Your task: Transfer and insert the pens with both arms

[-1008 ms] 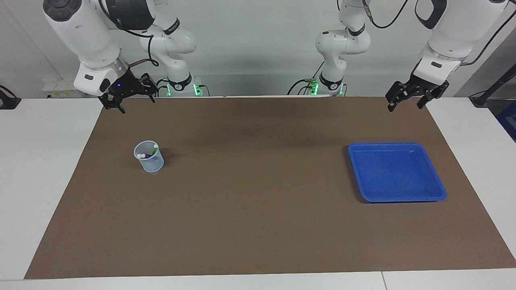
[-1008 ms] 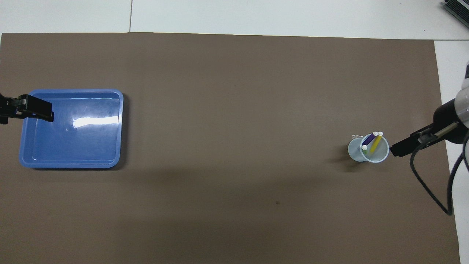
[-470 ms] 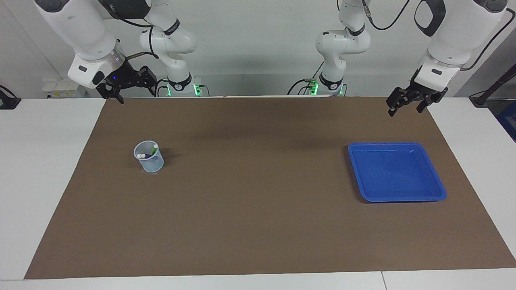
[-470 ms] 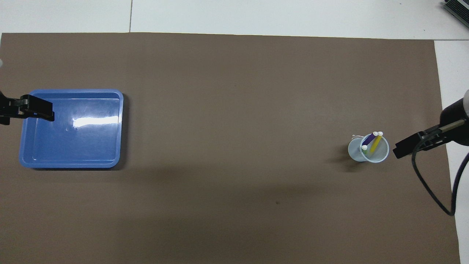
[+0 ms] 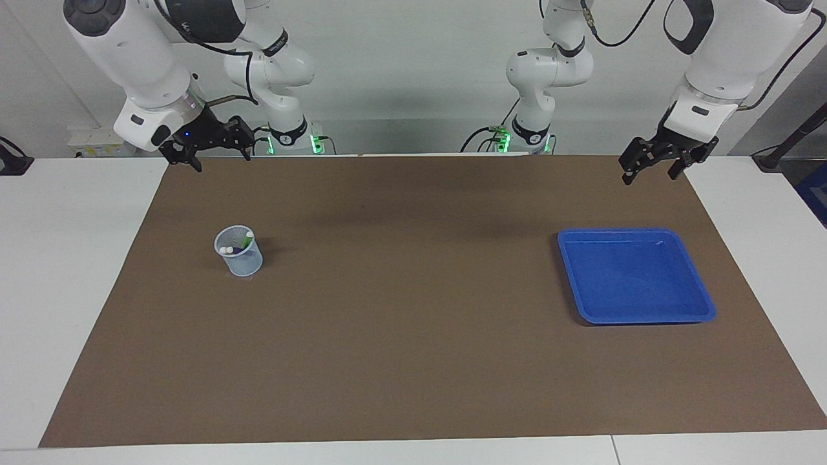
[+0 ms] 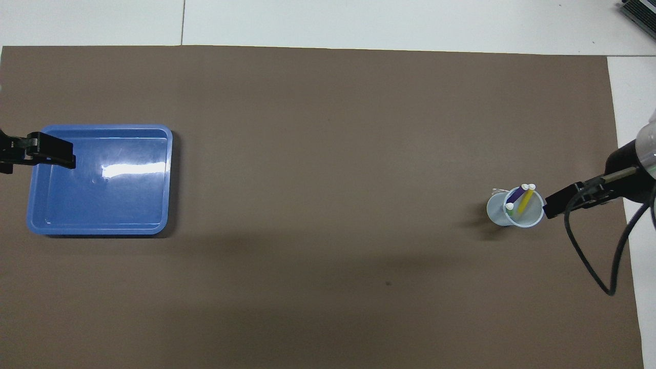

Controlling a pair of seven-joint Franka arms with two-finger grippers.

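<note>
The yellow pen [image 6: 525, 201], the purple pen [image 6: 516, 195] and the green pen [image 6: 510, 209] stand together in a clear cup [image 5: 238, 253], cap ends up. The cup [image 6: 528, 218] stands on the brown mat toward the right arm's end of the table. My right gripper [image 5: 221, 163] hangs open and empty over the mat's edge nearest the robots, apart from the cup; its tip shows in the overhead view [image 6: 561, 202]. My left gripper [image 5: 649, 177] hangs open and empty over the mat's edge at the left arm's end; it also shows in the overhead view [image 6: 48, 154].
A blue tray [image 5: 701, 300] with nothing in it lies on the mat toward the left arm's end; it shows in the overhead view too [image 6: 169, 179]. Two small white arm bases with green lights stand at the robots' edge of the table.
My right gripper shifted only slightly. My left gripper barely moved. The cup, pens and tray have not moved.
</note>
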